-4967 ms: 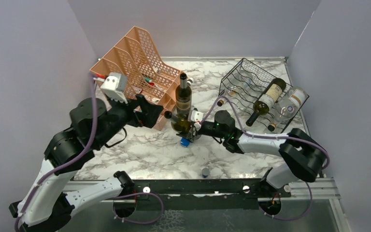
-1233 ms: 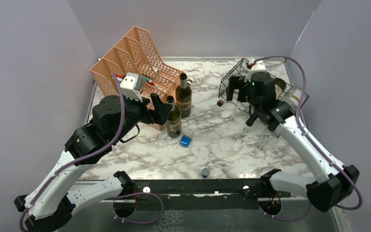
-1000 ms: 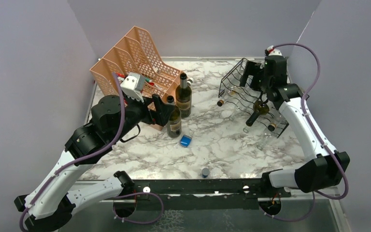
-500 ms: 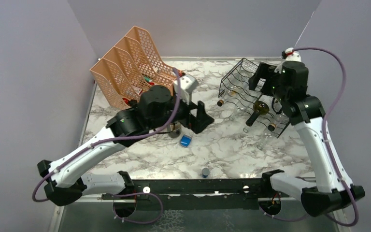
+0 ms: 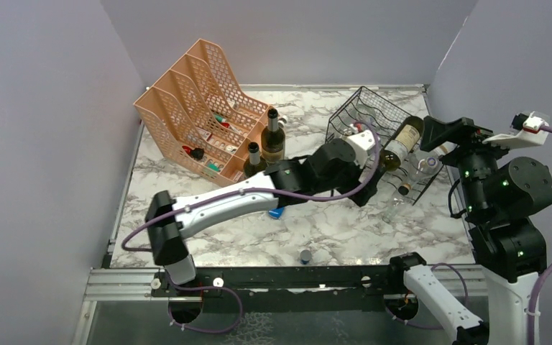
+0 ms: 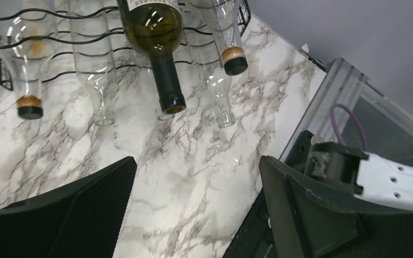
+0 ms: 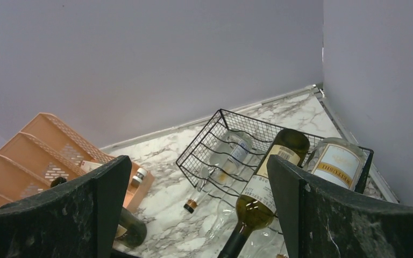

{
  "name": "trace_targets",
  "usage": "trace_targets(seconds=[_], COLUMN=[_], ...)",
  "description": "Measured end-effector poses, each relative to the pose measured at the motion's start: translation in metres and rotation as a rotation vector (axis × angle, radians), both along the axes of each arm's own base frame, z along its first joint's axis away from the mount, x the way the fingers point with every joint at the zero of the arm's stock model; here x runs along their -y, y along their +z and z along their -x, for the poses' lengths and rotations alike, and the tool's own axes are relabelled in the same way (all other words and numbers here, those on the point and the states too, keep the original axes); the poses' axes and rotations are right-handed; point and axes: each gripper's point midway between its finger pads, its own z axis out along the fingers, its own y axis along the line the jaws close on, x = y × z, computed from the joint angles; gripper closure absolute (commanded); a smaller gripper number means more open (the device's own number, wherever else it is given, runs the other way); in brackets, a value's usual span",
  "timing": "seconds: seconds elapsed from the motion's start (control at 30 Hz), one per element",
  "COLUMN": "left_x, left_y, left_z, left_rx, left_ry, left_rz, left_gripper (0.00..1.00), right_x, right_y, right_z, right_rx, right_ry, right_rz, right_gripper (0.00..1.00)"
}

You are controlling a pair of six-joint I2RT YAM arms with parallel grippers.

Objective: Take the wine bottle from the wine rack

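Note:
The black wire wine rack [image 5: 363,115] stands at the back right of the marble table. A dark green wine bottle [image 5: 401,141] with a pale label lies in it, neck pointing toward the front. My left arm reaches across the table, and my left gripper [image 5: 372,188] is open just in front of the rack. In the left wrist view the wine bottle's neck [image 6: 168,80] lies ahead of my left gripper [image 6: 196,212], with nothing between the fingers. My right gripper [image 5: 440,136] is open, raised to the right of the rack. It looks down on the wine rack [image 7: 207,141] and the wine bottle [image 7: 266,185].
Clear bottles with corks [image 6: 28,91] [image 6: 227,37] also lie in the rack, one with a gold label [image 5: 433,152]. Two upright bottles [image 5: 273,136] [image 5: 253,159] stand by the peach mesh organizer [image 5: 201,93]. A blue object [image 5: 277,213] and a small cap [image 5: 305,255] lie near the front. Grey walls close in on the right.
My left arm has swung right from the upright bottles to the front of the rack. My right arm has lifted away from the rack toward the right wall.

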Motion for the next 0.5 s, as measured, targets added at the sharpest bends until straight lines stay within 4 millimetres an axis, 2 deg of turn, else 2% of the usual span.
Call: trace_targets(seconds=[0.17,0.23,0.37,0.5], left_x=[0.052,0.066,0.083,0.088], left_y=[-0.046,-0.062,-0.092,-0.115], left_z=[-0.021,-0.032,-0.05,-0.072], left_rx=[-0.035,-0.049,-0.093,-0.127], left_ry=[0.008,0.024,0.056,0.097], left_rz=[-0.071,-0.088,-0.118,-0.137], left_gripper=[0.08,0.08,0.11,0.12], right_x=[0.002,0.002,0.003,0.005], right_y=[-0.005,-0.008,-0.011,-0.013], right_z=[0.01,0.015,0.025,0.032], right_rx=[0.007,0.011,0.026,0.032], right_ry=[0.002,0.003,0.009,0.011], right_rz=[-0.008,-0.016,-0.031,-0.04], right_gripper=[0.0,0.0,0.0,0.0])
